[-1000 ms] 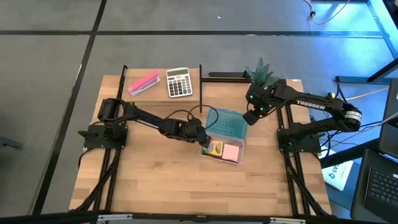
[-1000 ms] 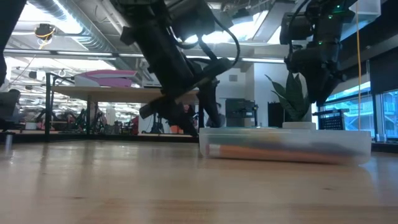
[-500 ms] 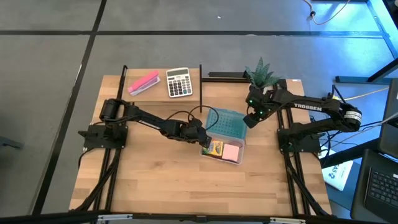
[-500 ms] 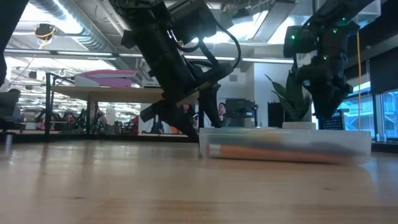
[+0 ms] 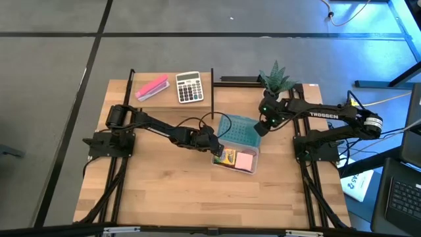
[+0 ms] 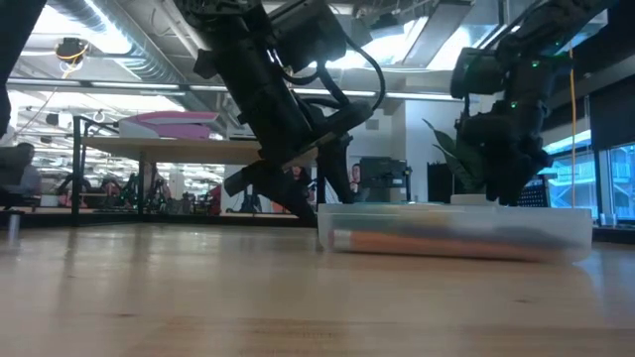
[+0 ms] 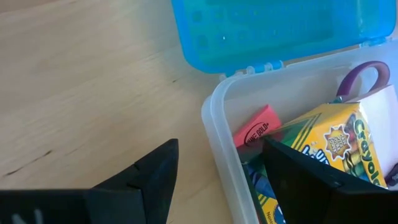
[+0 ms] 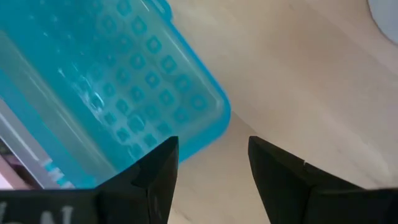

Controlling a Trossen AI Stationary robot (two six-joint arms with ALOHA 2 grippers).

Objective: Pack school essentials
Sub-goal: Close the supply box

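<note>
The clear case [image 5: 238, 160] is sitting mid-desk, its blue lid [image 5: 240, 130] lying open toward the far edge. The right gripper [image 5: 262, 128], nearer, is hovering open at the lid's right end. The left gripper [image 5: 215, 148] is straddling the case's left wall, open.

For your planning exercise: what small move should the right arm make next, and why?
Probably lower the right gripper onto the open blue lid's far edge to swing it shut: the clear box already holds crayon box, eraser and scissors, while the left gripper straddles its wall.

Two black jointed arms, the right arm [image 5: 329, 116] lettered TROSSEN in white, green lights.
</note>
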